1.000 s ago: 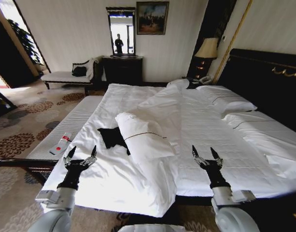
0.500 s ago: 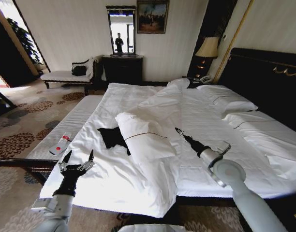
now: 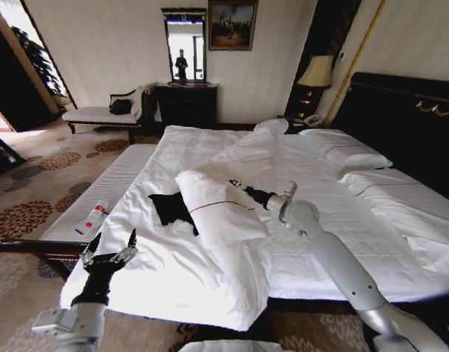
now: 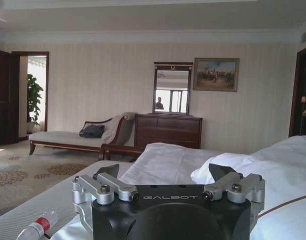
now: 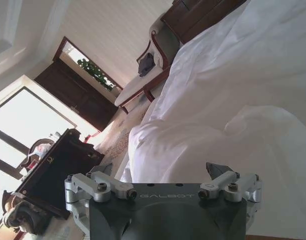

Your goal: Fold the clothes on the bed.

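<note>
The bed [image 3: 334, 198] carries a bunched duvet fold [image 3: 217, 205]. The black T-shirt [image 3: 169, 209] lies crumpled against a white pillow, partly tucked under it. Step in hand: approach. The right gripper [image 3: 235, 184] reaches across the fold, arm extended, jaws spread; the next move likely requires descent onto the cloth. The left gripper [image 3: 107, 244] hovers near the fold's foot-end corner, jaws spread.
</note>
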`<state>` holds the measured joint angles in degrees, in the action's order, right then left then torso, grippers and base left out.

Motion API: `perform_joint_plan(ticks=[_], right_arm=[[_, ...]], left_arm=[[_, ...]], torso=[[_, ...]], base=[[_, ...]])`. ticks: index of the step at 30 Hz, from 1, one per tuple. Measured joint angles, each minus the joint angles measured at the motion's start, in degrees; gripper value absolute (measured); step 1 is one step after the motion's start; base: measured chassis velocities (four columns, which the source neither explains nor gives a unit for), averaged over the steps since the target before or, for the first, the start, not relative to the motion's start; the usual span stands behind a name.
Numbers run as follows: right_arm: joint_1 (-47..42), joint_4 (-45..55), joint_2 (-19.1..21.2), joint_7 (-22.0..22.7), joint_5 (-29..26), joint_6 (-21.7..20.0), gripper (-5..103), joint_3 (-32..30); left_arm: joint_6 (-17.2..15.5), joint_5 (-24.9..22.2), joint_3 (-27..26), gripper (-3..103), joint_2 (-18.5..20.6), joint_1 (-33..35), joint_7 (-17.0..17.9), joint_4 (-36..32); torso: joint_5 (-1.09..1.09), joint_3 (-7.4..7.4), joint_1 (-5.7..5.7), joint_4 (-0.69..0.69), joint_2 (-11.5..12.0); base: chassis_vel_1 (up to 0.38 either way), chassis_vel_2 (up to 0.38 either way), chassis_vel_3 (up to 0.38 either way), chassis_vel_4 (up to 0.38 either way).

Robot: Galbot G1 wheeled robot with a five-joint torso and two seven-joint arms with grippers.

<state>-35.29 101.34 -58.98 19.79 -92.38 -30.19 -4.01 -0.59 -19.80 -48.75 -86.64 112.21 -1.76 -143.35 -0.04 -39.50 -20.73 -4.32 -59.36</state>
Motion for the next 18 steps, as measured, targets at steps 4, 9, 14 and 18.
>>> perform_joint_plan(ticks=[4,9,14,18], right_arm=[[1.65,-2.08,-1.56,1.75,0.21,-1.08,100,1.66],[3.49,-5.31,-3.63,3.26,0.82,-1.83,100,2.75],[4.53,-6.4,-5.75,3.61,0.81,-2.3,100,3.75],[5.94,-8.39,-9.46,3.49,1.82,-2.31,100,5.35]], left_arm=[[0.0,0.08,-0.12,100,-0.16,0.18,0.07,0.0],[0.0,0.43,-0.17,100,-0.57,0.49,0.12,0.0],[0.08,1.09,-0.17,100,-1.08,0.6,0.13,0.0],[0.37,2.25,-0.02,100,-1.67,0.71,0.13,0.01]], torso=[[0.0,0.0,0.0,-0.02,0.0],[0.0,0.0,0.01,-0.02,0.0],[0.0,0.01,0.01,-0.04,-0.01],[0.0,0.01,0.02,0.0,-0.01]], base=[[0.0,0.0,0.0,0.0],[0.0,0.0,0.0,0.0],[0.0,0.0,0.0,0.0],[0.0,0.0,0.0,0.0]])
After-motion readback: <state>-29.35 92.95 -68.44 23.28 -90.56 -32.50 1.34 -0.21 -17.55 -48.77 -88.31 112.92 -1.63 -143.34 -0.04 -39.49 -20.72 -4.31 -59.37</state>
